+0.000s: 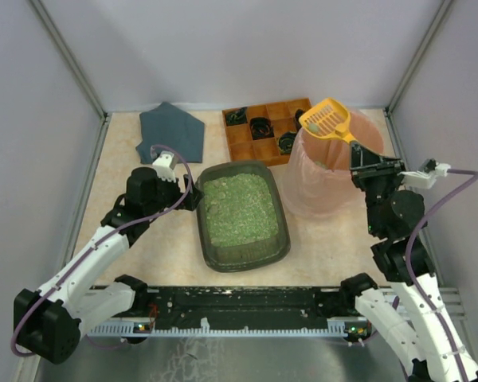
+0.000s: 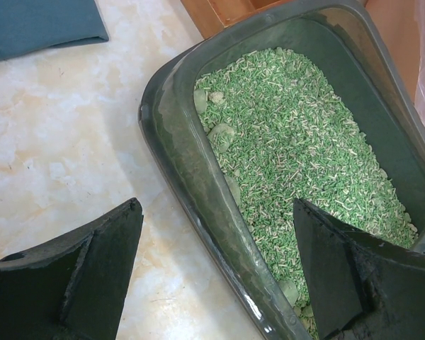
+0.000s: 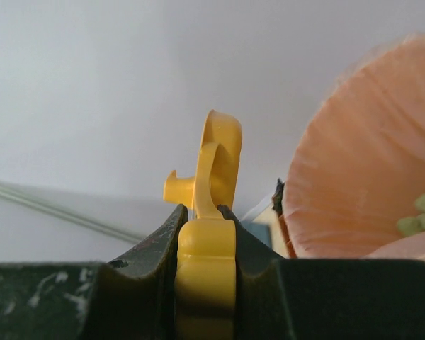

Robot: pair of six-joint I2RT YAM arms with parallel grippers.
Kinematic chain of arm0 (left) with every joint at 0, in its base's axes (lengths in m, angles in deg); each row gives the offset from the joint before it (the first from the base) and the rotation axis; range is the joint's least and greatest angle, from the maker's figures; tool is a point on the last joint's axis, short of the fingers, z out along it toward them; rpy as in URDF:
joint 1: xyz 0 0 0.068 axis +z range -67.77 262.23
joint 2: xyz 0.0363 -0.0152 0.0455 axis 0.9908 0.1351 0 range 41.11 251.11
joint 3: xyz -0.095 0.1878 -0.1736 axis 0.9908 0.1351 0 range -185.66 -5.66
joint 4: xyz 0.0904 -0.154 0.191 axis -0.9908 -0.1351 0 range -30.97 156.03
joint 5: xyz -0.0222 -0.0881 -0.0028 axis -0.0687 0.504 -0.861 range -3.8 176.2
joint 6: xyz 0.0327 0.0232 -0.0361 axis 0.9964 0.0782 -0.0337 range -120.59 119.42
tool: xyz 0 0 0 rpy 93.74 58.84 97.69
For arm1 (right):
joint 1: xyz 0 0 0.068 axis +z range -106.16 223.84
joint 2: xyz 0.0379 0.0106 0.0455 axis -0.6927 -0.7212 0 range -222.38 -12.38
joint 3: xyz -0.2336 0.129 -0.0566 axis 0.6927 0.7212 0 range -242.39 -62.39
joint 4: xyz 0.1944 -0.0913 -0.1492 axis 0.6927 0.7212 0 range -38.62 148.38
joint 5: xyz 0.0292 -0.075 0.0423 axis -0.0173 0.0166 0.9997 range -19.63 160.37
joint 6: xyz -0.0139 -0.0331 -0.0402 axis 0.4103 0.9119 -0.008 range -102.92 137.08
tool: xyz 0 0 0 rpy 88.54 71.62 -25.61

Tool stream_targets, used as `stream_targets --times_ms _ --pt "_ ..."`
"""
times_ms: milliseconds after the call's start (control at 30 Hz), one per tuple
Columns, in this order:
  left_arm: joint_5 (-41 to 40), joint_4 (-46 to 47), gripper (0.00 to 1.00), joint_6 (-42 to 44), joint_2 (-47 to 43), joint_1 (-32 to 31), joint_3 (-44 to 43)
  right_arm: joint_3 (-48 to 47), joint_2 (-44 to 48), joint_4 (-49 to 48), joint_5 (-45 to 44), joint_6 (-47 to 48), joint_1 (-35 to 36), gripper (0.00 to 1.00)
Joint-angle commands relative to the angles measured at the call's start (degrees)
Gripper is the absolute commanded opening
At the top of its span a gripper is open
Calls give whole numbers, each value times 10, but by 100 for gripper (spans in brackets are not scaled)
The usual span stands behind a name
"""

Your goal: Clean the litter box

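The dark grey-green litter box with green litter sits in the middle of the table. Its left rim fills the left wrist view, with several pale clumps among the pellets. My left gripper is open and straddles that rim, one finger outside, one over the litter. My right gripper is shut on the handle of a yellow slotted scoop, held with its head raised over the pink bag-lined bin. The scoop handle shows edge-on between the fingers.
An orange-brown wooden compartment tray with dark items stands behind the box. A dark blue-grey cloth lies at the back left. The pink bin holds a few green clumps. White walls enclose the table.
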State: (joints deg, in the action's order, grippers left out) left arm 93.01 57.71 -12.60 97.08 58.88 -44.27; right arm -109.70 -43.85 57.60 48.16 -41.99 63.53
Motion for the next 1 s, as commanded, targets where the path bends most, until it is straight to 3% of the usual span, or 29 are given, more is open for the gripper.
stream_targets --times_ms 0,167,500,700,967 --pt "-4 -1 92 -2 -6 4 3 -52 -3 56 -102 119 -4 0" --pt "-2 -2 92 -2 -2 4 2 -78 -18 71 -66 304 -3 0" --pt "-2 -4 91 0 3 5 -2 -149 -93 121 61 506 -3 0" --pt "-2 -4 91 0 2 4 -2 -194 -145 172 60 569 -4 0" --pt "2 -4 91 1 5 5 -4 -219 -157 162 62 572 -4 0"
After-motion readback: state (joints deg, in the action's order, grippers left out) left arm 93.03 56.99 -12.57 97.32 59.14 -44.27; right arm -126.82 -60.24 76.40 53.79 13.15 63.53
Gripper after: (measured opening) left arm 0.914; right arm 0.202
